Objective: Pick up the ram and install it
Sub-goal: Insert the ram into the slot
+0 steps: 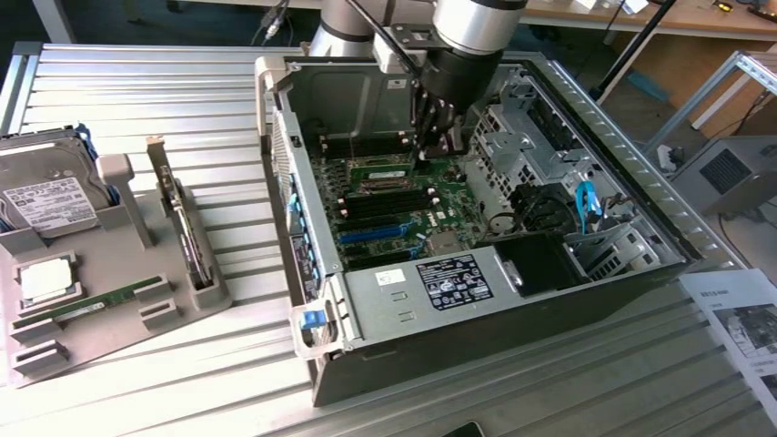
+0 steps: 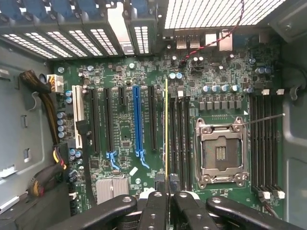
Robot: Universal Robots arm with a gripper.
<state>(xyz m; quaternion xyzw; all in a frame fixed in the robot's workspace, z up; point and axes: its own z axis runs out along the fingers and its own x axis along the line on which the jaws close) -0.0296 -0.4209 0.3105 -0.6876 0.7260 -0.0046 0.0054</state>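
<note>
The gripper [image 2: 167, 197] is clamping the ram [image 2: 166, 129] by its top edge, its fingers pressing both flat faces. That looks a sound hold, since the stick is likely light and stiff but thin and fragile at its chips and contacts. It is hanging edge-on over the motherboard [image 2: 120, 139], at the memory slots [image 2: 181, 139] beside the empty CPU socket [image 2: 220, 151]. One of its faces shows, but whether it is touching a slot, I cannot tell.

A lab: open computer case [image 1: 391, 311] on slatted aluminium workbench [image 1: 158, 91].

Slatted metal table [image 1: 158, 91] — bears computer case [image 1: 425, 375], grey holder [image 1: 109, 339], paper sheet [image 1: 738, 319].
</note>
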